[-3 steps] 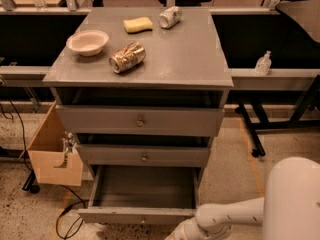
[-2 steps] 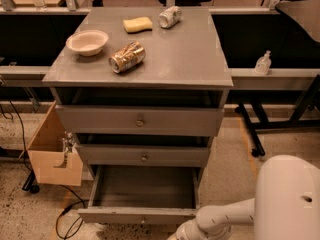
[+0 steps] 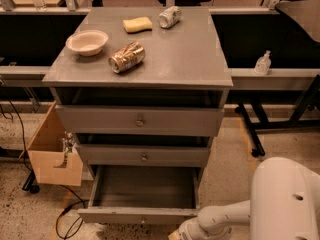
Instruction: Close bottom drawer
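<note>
Near open bottom drawer (image 3: 140, 215) front: end effector (image 3: 186, 231), arm (image 3: 226, 215) low, horizontal.

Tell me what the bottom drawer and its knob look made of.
Bottom drawer: apparently grey-painted wood, matte, flat board panels. Knob: likely metal, small with a dull glint, hard to confirm. Gripper sits at the lower edge, just below the right part of the drawer front.
</note>
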Controlling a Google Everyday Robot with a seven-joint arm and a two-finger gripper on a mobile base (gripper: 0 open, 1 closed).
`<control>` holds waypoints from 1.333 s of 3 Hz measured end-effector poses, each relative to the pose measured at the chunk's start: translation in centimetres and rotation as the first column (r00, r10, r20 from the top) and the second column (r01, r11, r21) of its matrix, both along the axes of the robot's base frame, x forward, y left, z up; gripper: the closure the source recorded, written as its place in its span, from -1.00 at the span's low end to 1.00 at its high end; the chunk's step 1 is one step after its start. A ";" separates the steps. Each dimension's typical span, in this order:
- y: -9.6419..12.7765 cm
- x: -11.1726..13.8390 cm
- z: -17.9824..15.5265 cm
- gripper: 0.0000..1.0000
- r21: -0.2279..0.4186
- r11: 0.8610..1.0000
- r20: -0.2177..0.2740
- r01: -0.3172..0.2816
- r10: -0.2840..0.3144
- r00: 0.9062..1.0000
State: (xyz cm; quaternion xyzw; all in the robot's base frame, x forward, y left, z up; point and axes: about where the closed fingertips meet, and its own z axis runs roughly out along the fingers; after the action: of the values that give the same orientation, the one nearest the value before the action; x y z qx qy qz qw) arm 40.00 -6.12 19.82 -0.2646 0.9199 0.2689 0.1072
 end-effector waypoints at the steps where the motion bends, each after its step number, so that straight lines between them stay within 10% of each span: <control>1: -0.3 1.8 -1.4 1.00 -0.009 0.999 0.011 0.049 -0.048 0.999; 4: 0.0 5.7 -3.3 1.00 -0.046 0.995 0.054 0.086 -0.083 0.995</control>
State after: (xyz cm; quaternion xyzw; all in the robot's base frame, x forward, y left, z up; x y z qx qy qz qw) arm 45.69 -6.10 16.50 -0.2350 0.9334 0.2347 0.1360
